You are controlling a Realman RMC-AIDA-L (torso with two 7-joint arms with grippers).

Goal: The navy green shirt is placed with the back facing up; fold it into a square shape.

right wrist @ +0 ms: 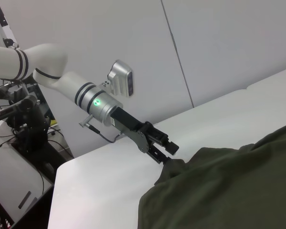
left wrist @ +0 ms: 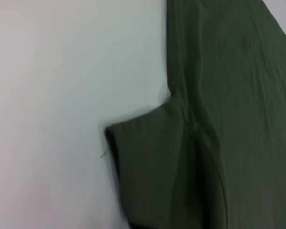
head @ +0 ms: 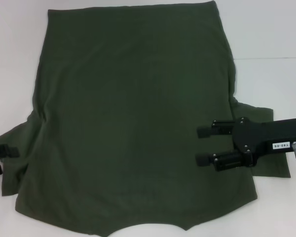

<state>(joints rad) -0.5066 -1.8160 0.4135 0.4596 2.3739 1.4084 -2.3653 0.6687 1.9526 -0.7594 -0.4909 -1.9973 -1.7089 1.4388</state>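
Navy green shirt (head: 133, 123): large dark olive-green short-sleeved T-shirt, soft plain cloth, no lettering showing on upper side. Lies spread flat, unfolded, on white bench, covering most of head view. Curved neckline at near edge, hem at far edge. Short sleeves stick out at both sides near the neckline end. Left sleeve (left wrist: 152, 171) flat, hem edge slightly curled; light creases run from its armpit. Body mostly smooth.
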